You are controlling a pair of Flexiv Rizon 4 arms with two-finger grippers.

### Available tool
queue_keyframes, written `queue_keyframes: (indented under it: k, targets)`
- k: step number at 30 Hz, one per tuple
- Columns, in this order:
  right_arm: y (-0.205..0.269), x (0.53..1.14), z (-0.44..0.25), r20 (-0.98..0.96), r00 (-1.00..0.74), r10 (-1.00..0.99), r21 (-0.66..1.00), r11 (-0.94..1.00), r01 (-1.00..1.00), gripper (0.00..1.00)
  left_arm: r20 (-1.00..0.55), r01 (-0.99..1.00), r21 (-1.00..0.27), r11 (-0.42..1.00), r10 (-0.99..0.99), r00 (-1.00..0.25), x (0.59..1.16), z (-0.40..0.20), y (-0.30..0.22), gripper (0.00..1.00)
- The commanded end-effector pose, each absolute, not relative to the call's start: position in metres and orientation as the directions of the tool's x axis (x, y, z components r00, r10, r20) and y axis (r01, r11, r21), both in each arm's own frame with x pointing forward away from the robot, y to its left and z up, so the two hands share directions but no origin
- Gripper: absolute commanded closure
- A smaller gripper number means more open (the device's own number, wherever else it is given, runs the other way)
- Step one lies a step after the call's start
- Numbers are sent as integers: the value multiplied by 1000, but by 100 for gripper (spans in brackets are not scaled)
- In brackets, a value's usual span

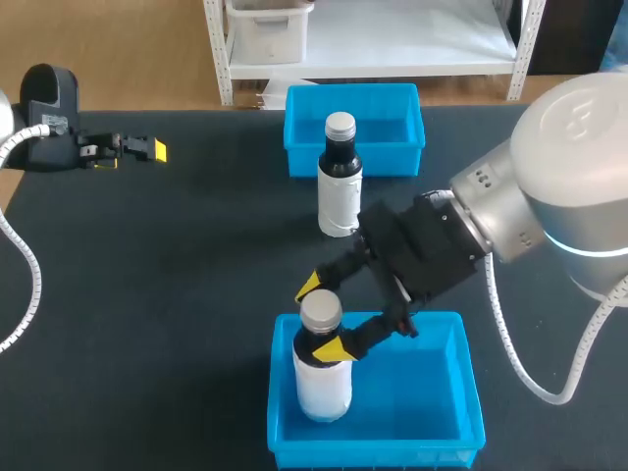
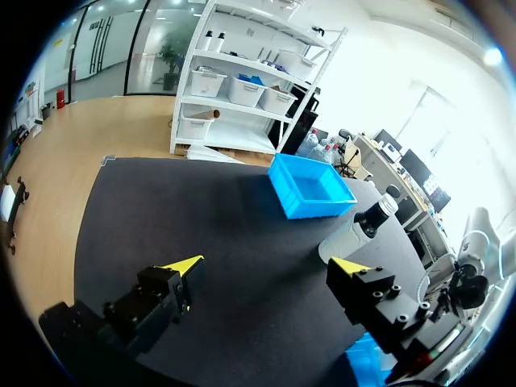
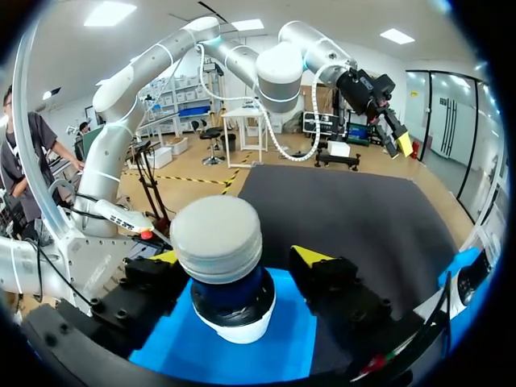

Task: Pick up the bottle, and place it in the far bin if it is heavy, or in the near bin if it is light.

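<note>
near bin is occupied by one upright bottle, its neck straddled by the right gripper, fingers released; left gripper is held open, well apart.

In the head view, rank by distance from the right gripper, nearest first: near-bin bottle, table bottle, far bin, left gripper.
1. Near-bin bottle, between the fingers of the right gripper.
2. Table bottle, standing just beyond.
3. Far bin, behind that bottle.
4. Left gripper, far off at the left.
</note>
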State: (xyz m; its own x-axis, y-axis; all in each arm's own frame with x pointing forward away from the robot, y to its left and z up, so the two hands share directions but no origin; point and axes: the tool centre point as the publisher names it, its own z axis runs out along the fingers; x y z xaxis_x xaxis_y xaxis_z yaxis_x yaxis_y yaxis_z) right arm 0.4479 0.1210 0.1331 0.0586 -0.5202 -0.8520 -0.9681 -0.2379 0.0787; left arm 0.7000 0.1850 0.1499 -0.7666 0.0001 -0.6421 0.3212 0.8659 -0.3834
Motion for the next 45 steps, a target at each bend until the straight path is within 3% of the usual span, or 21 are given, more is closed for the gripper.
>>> queue_keyframes:
  k: [1, 8, 19, 31, 45]
  targets:
    - [121, 447, 133, -849, 59, -525, 81, -240, -968, 0, -642, 321, -383, 866, 0, -767, 700, 150, 185, 0]
    - [112, 453, 132, -834, 37, -551, 100, -217, -971, 0, -642, 321, -383, 866, 0, -767, 700, 150, 185, 0]
    - [45, 496, 144, -779, -3, -627, 69, -81, -994, 0, -642, 321, -383, 866, 0, -767, 700, 150, 185, 0]
    - [-11, 578, 161, -767, -73, -637, 55, 49, -997, 0, -642, 321, -383, 866, 0, -767, 700, 150, 185, 0]
    - [-38, 690, 156, -779, -72, -623, 51, 52, -997, 0, -642, 321, -383, 866, 0, -767, 700, 150, 185, 0]
